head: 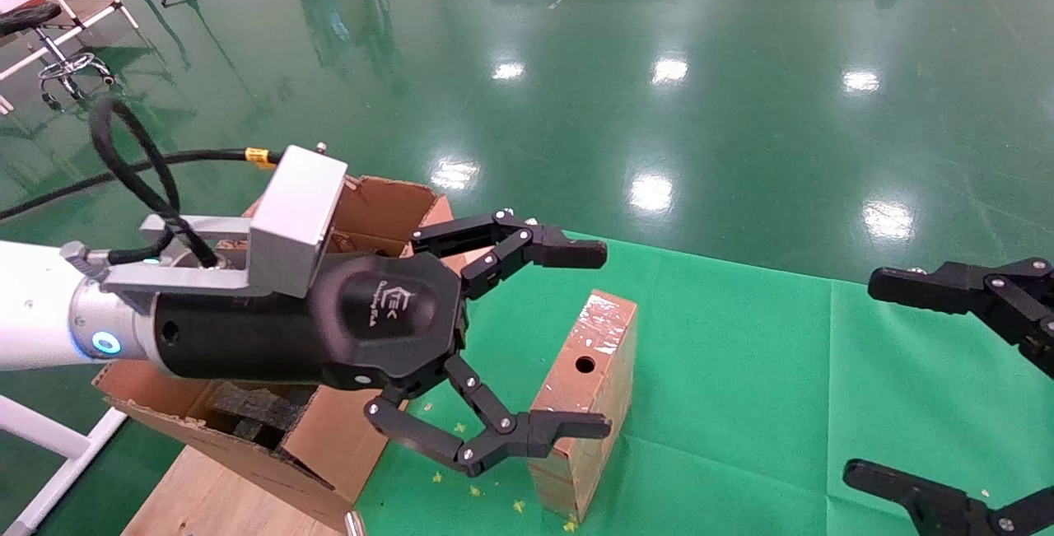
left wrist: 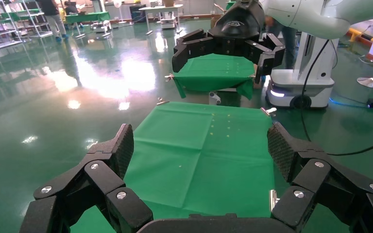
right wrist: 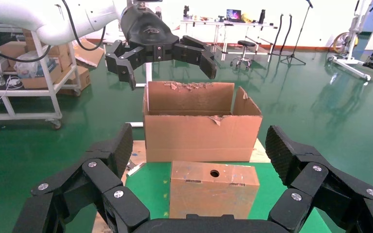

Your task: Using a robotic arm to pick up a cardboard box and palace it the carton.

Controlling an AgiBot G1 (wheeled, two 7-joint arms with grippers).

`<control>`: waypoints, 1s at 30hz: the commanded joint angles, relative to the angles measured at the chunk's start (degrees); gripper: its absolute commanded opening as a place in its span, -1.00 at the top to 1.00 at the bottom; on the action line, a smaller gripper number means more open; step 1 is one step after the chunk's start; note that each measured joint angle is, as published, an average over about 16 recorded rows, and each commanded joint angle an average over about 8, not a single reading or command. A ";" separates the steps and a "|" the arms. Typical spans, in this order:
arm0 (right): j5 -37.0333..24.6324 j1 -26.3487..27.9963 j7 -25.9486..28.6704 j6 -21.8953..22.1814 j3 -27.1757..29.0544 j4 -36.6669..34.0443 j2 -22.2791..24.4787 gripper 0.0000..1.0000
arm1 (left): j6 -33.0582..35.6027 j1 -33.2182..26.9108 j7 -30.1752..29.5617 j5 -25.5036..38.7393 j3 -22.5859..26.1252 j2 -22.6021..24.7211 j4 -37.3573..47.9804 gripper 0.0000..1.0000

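Observation:
The cardboard box (head: 589, 388) (right wrist: 213, 194) stands on its narrow side on the green cloth (head: 741, 371), its round hole showing. To its left sits the carton (head: 379, 207) (right wrist: 199, 131) with ragged flaps and black foam (head: 255, 412) inside. The white robotic arm's left gripper (head: 607, 341) (right wrist: 167, 63) (left wrist: 201, 148) hangs open and empty in the air over the carton, fingers pointing toward the box side. Its wrist view shows cloth and the room beyond. My right gripper (head: 885, 379) (right wrist: 200, 150) (left wrist: 221, 63) is open on the box's right, apart from it.
The carton rests on a wooden board (head: 206, 495) at the cloth's left edge. Glossy green floor (head: 700, 108) surrounds the table. A white shelf cart (right wrist: 29, 73) with boxes stands behind the carton. A second green-covered table (left wrist: 213, 77) and a robot base (left wrist: 296, 87) lie beyond.

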 commanded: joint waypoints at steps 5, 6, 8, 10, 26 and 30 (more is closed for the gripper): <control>0.00 0.00 0.00 0.00 0.00 0.00 0.00 -1.00 | 0.00 0.00 0.00 0.00 0.00 0.00 0.00 -1.00; 0.00 0.00 0.00 0.00 0.00 0.00 0.00 -1.00 | 0.00 0.00 0.00 0.00 0.00 0.00 0.00 -1.00; 0.00 0.00 0.00 0.00 0.00 0.00 0.00 -1.00 | 0.00 0.00 0.00 0.00 0.00 0.00 0.00 -1.00; 0.00 0.00 0.00 0.00 0.00 0.00 0.00 -1.00 | 0.00 0.00 0.00 0.00 0.00 0.00 0.00 -1.00; 0.00 0.01 -0.01 0.00 -0.01 -0.01 0.00 1.00 | -2.91 -4.91 -4.07 11.85 3.98 -1.23 -2.01 -1.00; 0.00 0.00 -0.01 0.00 -0.01 -0.02 0.00 1.00 | -3.89 -7.07 -6.11 14.32 5.44 -0.46 -1.58 -1.00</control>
